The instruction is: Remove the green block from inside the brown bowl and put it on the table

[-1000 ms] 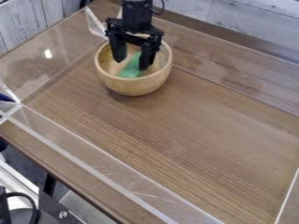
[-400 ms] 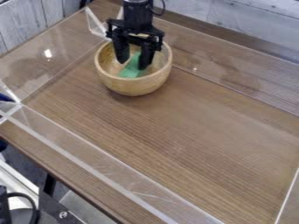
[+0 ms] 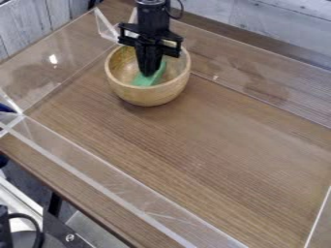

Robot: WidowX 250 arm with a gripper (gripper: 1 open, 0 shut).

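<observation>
At the far end of the table (image 3: 195, 165), close to the clear plastic wall (image 3: 45, 53), we see the brown bowl (image 3: 124, 89) resting on the wood-grain top; inside it sits the green block (image 3: 150, 77), its lower end showing against the pale inside; the gripper (image 3: 151, 62) points straight down into the bowl, black fingers drawn together on the block's upper part; we read it as clenched on the green block, which lies within the bowl's rim.
</observation>
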